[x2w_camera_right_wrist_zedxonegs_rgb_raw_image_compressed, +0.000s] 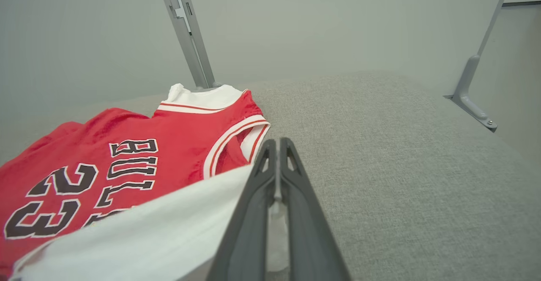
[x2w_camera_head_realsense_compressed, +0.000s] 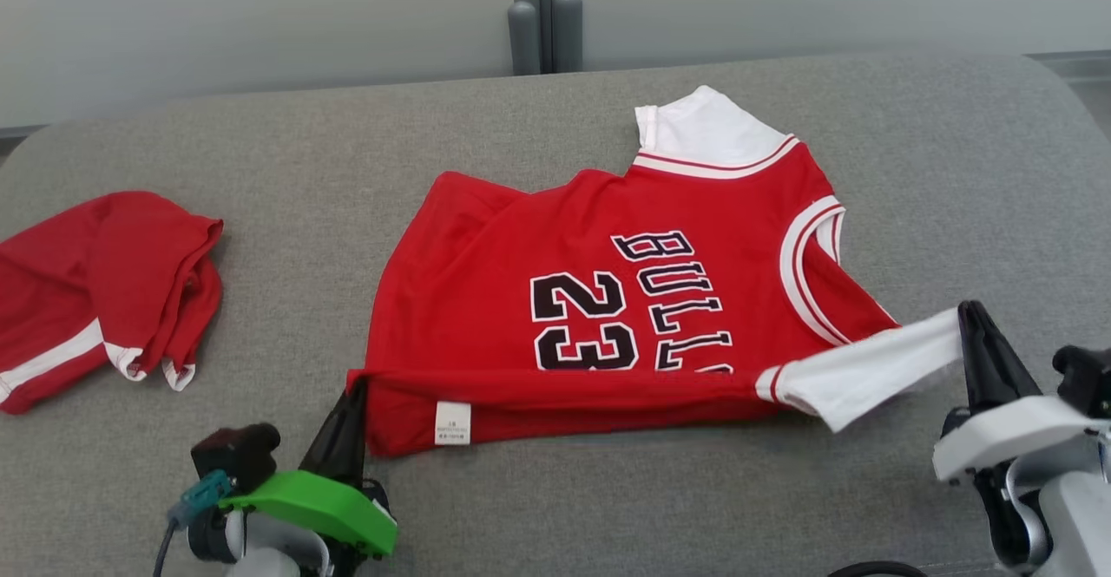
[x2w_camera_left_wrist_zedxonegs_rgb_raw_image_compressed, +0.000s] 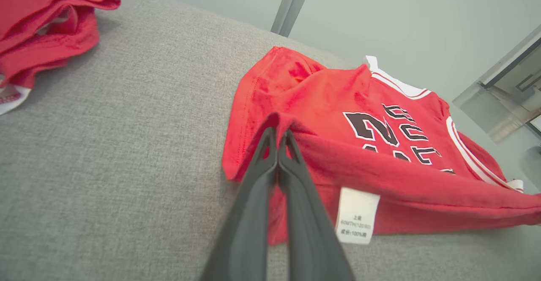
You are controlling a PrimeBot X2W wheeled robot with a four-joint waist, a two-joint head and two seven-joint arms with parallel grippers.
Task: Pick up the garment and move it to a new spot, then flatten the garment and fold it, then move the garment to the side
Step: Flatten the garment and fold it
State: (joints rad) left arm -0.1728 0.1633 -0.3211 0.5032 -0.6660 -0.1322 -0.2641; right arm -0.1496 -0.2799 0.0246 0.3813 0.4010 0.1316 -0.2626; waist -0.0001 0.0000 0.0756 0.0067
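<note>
The left gripper point(x2w_camera_left_wrist_zedxonegs_rgb_raw_image_compressed: 277, 136) is clamping the hem corner of the jersey point(x2w_camera_head_realsense_compressed: 486, 299) and the right gripper point(x2w_camera_right_wrist_zedxonegs_rgb_raw_image_compressed: 277, 143) its white sleeve point(x2w_camera_head_realsense_compressed: 868, 364), jaws closed; either shallow pinch appears to be risking a slip mid-fold.

You have soft, even, fairly bright light from above on the grey fabric surface point(x2w_camera_head_realsense_compressed: 260, 126). Shadows stay faint: a thin one under the jersey point(x2w_camera_head_realsense_compressed: 521, 299) along its near edge, another beside the folded red garment point(x2w_camera_head_realsense_compressed: 104, 273) at the surface's left edge. Your head view is sharp. In the wrist views the dark fingers point(x2w_camera_left_wrist_zedxonegs_rgb_raw_image_compressed: 249, 213) blur toward the bottom edge, and the wall post point(x2w_camera_right_wrist_zedxonegs_rgb_raw_image_compressed: 186, 31) leans with wide-angle distortion.
</note>
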